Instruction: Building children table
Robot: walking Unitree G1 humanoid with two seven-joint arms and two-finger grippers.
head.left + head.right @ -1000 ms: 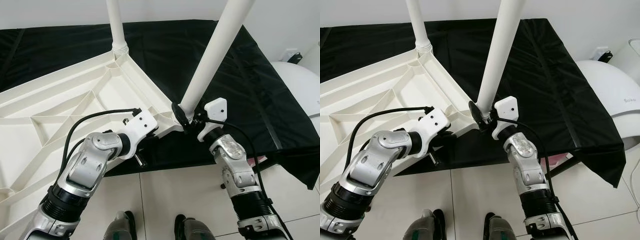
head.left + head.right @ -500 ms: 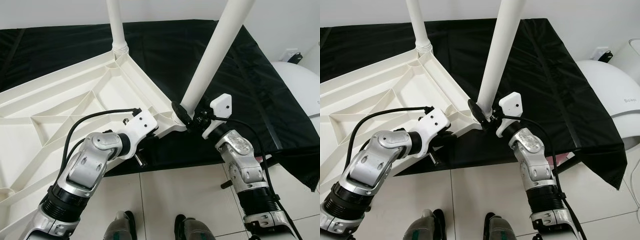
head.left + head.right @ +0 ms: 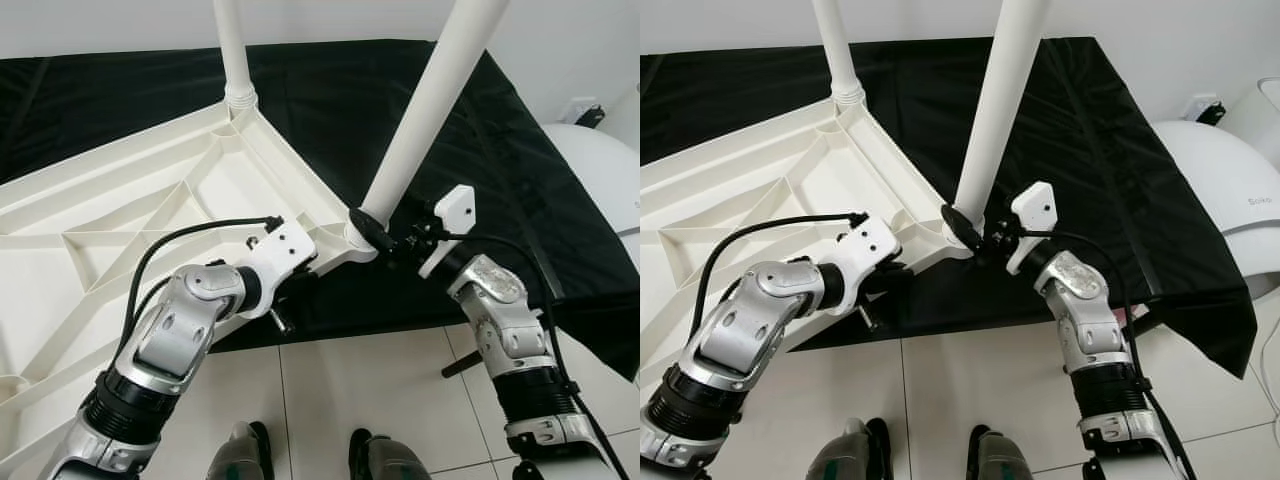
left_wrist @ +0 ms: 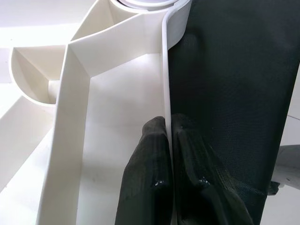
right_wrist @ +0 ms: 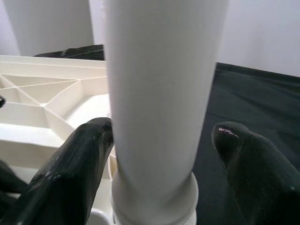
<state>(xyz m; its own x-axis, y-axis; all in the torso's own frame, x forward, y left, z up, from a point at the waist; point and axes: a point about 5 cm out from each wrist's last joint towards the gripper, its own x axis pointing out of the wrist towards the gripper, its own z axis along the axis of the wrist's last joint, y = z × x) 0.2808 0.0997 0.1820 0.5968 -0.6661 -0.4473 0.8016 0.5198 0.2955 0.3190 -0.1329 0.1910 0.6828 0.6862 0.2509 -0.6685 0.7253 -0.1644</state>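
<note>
Tabletop lies upside down on my black-draped counter. Left pincer clamps its rim. Right pincer straddles the near leg, one finger touching, other apart.

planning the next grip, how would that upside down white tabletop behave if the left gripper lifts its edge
The tabletop is probably stiff, since ribs cross its underside. It looks like thin-walled moulded plastic, so likely light for its size. The left gripper pinches only a thin rim, and two legs stand upright on it, so it may tilt or slip.
</note>
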